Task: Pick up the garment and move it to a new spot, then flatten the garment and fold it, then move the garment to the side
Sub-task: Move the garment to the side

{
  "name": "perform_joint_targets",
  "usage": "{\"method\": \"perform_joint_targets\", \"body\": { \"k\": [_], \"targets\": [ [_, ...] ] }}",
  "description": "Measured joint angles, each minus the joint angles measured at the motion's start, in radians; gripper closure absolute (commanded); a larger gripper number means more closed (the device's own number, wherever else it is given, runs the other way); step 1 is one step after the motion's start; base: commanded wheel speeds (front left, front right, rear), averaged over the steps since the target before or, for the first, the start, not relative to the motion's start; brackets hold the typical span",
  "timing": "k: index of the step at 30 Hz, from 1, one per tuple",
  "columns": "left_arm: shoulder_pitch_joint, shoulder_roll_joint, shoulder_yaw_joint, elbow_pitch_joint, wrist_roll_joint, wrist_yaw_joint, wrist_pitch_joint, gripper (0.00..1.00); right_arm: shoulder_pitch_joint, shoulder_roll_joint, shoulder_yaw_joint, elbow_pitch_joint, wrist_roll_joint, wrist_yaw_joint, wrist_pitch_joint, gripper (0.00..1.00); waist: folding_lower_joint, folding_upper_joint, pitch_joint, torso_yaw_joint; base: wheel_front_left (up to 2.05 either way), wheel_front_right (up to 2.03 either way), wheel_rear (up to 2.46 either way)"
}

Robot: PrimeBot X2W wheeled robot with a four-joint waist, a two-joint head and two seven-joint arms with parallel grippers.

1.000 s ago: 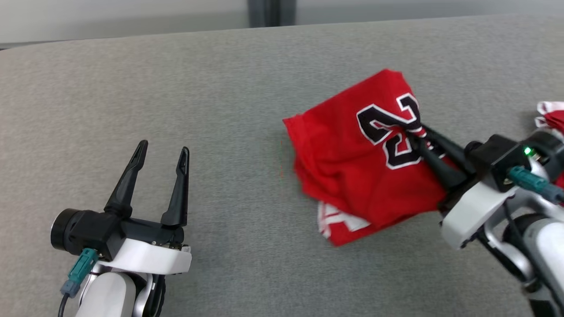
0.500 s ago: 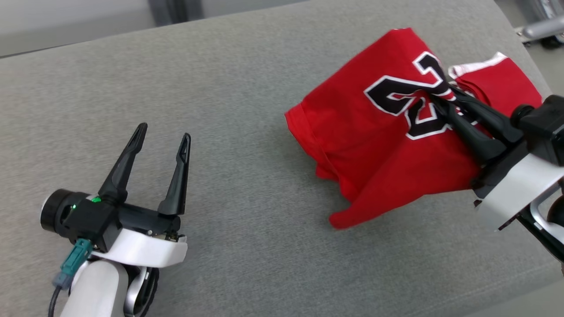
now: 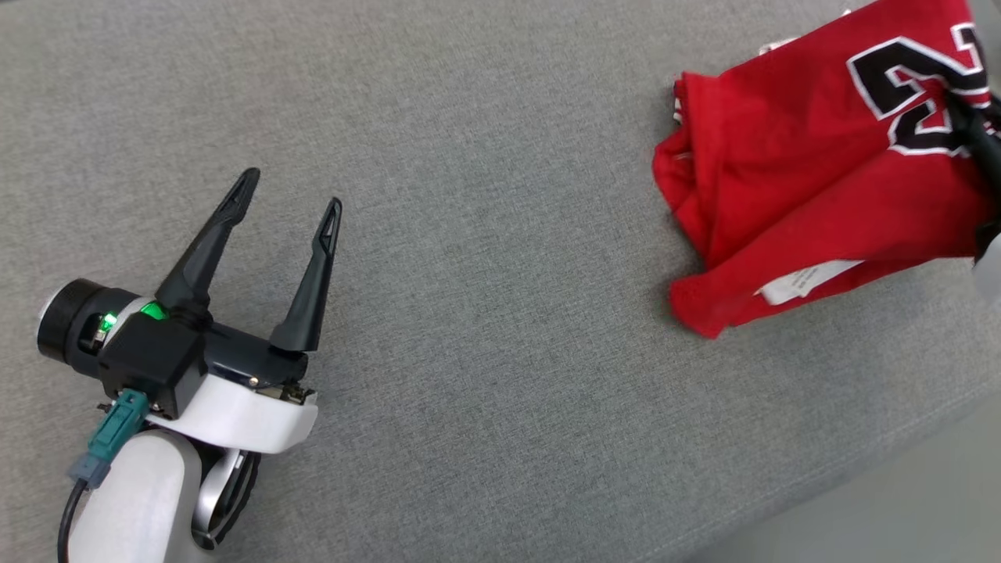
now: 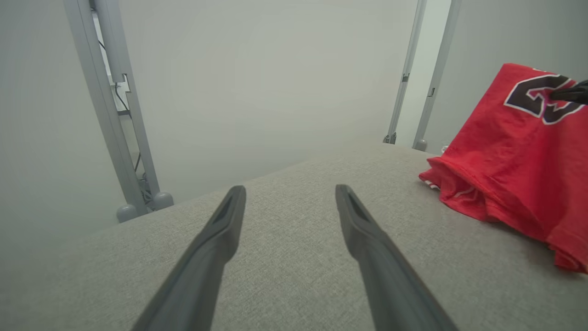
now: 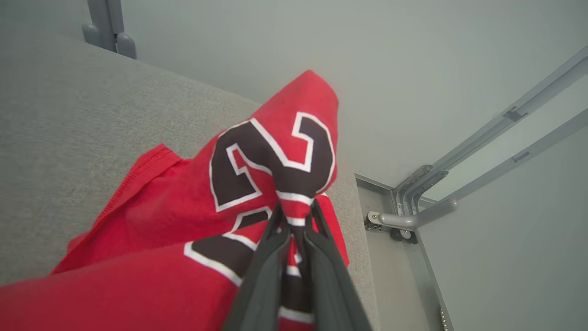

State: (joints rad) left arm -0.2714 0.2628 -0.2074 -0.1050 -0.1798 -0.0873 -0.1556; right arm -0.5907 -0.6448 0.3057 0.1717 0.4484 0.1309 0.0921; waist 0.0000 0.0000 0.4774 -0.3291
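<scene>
Grey fabric-covered desk [image 3: 469, 156] spans nearly the whole head view. Its near edge shows at the lower right.

Grey metal frame posts [image 4: 110, 115] stand behind the desk's far edge against a plain pale wall.

Red garment [image 3: 782, 164]: at the far right of the desk, near its right edge. It is bunched, not flat. The top is pulled up into a tent and the lower folds and hem rest on the desk surface.

Left tool [image 3: 292, 189]: lower left of the head view, just above the desk. Its fingers are spread apart with nothing between them, and it sits well apart from the garment.

Right tool [image 5: 296, 214]: fingers together, clamped on a pinch of the garment. The fabric hangs from that grip point. In the head view it shows at the right border.

Black number print with white outline [image 3: 899, 86]: on the raised part of the garment, creased at the pinch, which is inside the print.

White label [image 3: 805, 281]: pokes out between the garment's lower folds, lying on the red fabric.
</scene>
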Motion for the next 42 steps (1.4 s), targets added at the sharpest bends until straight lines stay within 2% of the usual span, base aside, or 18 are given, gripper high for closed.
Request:
{"method": "perform_joint_targets", "body": {
  "k": [7, 10, 11, 12, 13, 20, 23, 28, 31, 34, 38, 41, 42],
  "targets": [
    [-0.018, 0.014, -0.02, -0.05, 0.004, -0.006, 0.031, 0.0, -0.128, -0.077, 0.024, 0.137, -0.106, 0.0, -0.149, 1.0, 0.0, 0.0, 0.058, -0.022, 0.0, 0.0, 0.0],
    [-0.028, 0.017, -0.028, -0.061, 0.004, -0.008, 0.034, 0.0, -0.168, -0.074, -0.001, 0.201, -0.157, 0.0, -0.18, 1.0, 0.0, 0.0, 0.077, -0.029, 0.0, 0.0, 0.0],
    [-0.029, 0.018, -0.03, -0.061, 0.004, -0.008, 0.038, 0.0, -0.171, -0.062, -0.008, 0.222, -0.159, 0.0, -0.181, 0.97, 0.0, 0.0, 0.081, -0.031, 0.0, 0.0, 0.0],
    [-0.032, 0.018, -0.032, -0.063, 0.004, -0.008, 0.038, 0.0, -0.174, -0.046, -0.014, 0.251, -0.16, 0.0, -0.172, 0.61, 0.0, 0.0, 0.084, -0.031, 0.0, 0.0, 0.0],
    [-0.037, 0.019, -0.033, -0.064, 0.004, -0.008, 0.038, 0.0, -0.176, -0.037, -0.012, 0.275, -0.17, 0.0, -0.161, 0.01, 0.0, 0.0, 0.088, -0.031, 0.0, 0.0, 0.0],
    [-0.043, 0.02, -0.035, -0.052, -0.005, -0.008, 0.025, 0.0, -0.174, -0.001, -0.095, 0.387, -0.225, 0.0, -0.154, 0.0, 0.0, 0.0, 0.093, -0.014, 0.0, 0.0, 0.0],
    [-0.043, 0.02, -0.031, -0.042, -0.007, -0.003, 0.012, 0.0, -0.14, 0.03, -0.145, 0.414, -0.213, 0.0, -0.133, 0.0, 0.0, 0.0, 0.085, -0.007, 0.0, 0.0, 0.0],
    [-0.037, 0.01, -0.028, -0.015, -0.016, 0.01, -0.015, 0.0, -0.063, 0.102, -0.314, 0.381, -0.145, 0.0, -0.196, 0.0, 0.0, 0.0, 0.054, 0.01, 0.0, 0.0, 0.0],
    [-0.015, 0.005, -0.019, -0.003, -0.022, 0.025, -0.031, 0.0, 0.018, 0.169, -0.416, 0.292, -0.093, 0.0, -0.262, 0.0, 0.0, 0.0, 0.025, 0.022, 0.0, 0.0, 0.0],
    [0.003, 0.004, -0.002, 0.008, -0.034, 0.041, -0.041, 0.0, 0.114, 0.249, -0.462, 0.15, -0.052, 0.0, -0.29, 0.0, 0.0, 0.0, -0.011, 0.034, 0.0, 0.0, 0.0],
    [0.026, 0.004, 0.02, 0.011, -0.043, 0.064, -0.05, 0.0, 0.232, 0.364, -0.516, -0.04, -0.065, 0.0, -0.303, 0.0, 0.0, 0.0, -0.057, 0.056, 0.0, 0.0, 0.0],
    [0.042, 0.003, 0.035, 0.009, -0.052, 0.081, -0.052, 0.0, 0.299, 0.469, -0.522, -0.158, -0.094, 0.0, -0.298, 0.0, 0.0, 0.0, -0.087, 0.081, 0.0, 0.0, 0.0],
    [0.052, 0.001, 0.046, 0.009, -0.06, 0.091, -0.052, 0.0, 0.331, 0.524, -0.501, -0.216, -0.117, 0.0, -0.288, 0.0, 0.0, 0.0, -0.106, 0.1, 0.0, 0.0, 0.0]
  ]
}}
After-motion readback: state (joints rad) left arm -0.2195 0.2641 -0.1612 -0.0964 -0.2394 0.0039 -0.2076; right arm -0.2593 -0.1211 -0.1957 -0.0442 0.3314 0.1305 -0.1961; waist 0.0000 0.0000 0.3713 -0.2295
